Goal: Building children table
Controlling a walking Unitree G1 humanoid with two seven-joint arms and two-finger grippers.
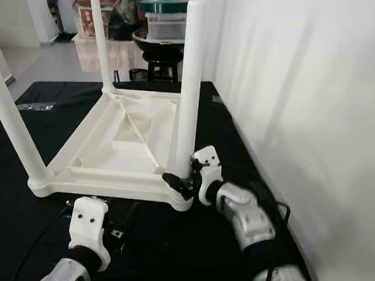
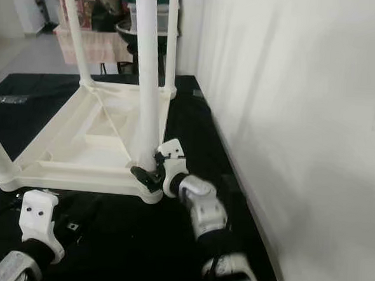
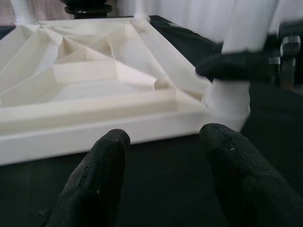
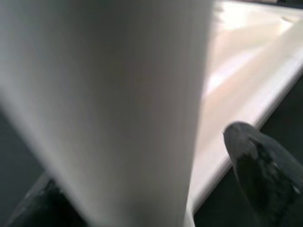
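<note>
A white children's table lies upside down on a black mat, its ribbed underside facing up. Its white legs stand upright at the corners: the near right leg, the near left leg and two far legs. My right gripper is at the foot of the near right leg, open around it, with one black finger wrapped across the front. My left gripper hovers above the mat just before the table's front edge, open, holding nothing.
A white wall runs close along the right side of the mat. Behind the table stand a black stool with stacked containers and a crate. A black cable loops by my right arm.
</note>
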